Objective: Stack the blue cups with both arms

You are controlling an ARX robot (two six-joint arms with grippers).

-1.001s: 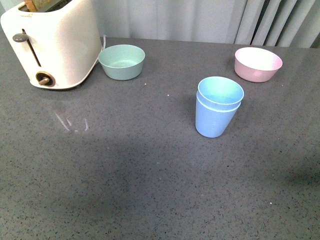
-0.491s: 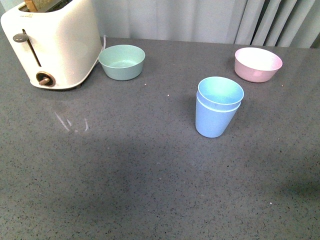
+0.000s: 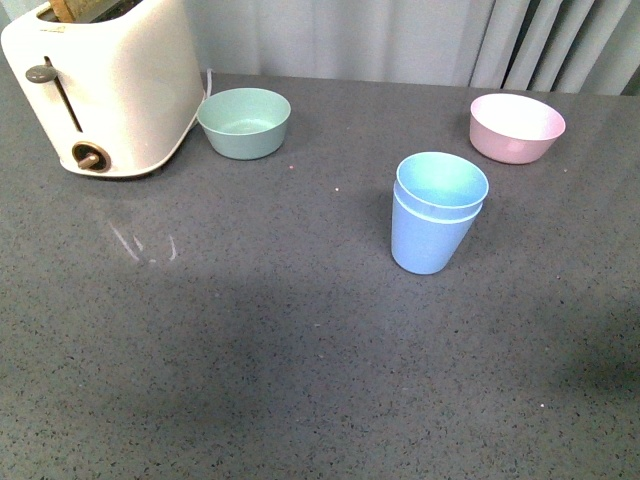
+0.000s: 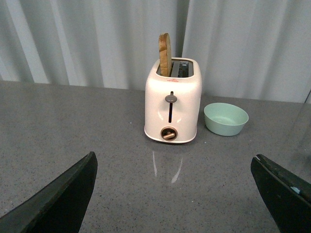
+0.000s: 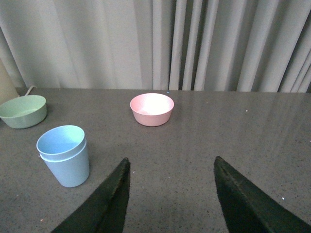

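Two blue cups [image 3: 436, 215] already nested, upright mid-table, between the mint bowl [image 3: 244, 122] and pink bowl [image 3: 516, 127].

We see our left gripper [image 4: 180, 194] spread wide and right gripper [image 5: 170, 194] half open, both empty, well clear. The smooth, matte, tapered plastic could wedge tight, and a careless sweep from us could topple the tall stack on the speckled grey table [image 3: 250, 350].

Blue cups [image 3: 436, 215], mint bowl [image 3: 243, 123] and pink bowl [image 3: 515, 128] are showing matt, smooth plastic. Toaster [image 3: 105, 85] is gleaming as glossy cream plastic. Counter [image 3: 250, 330] is appearing as speckled grey stone, faintly reflecting.
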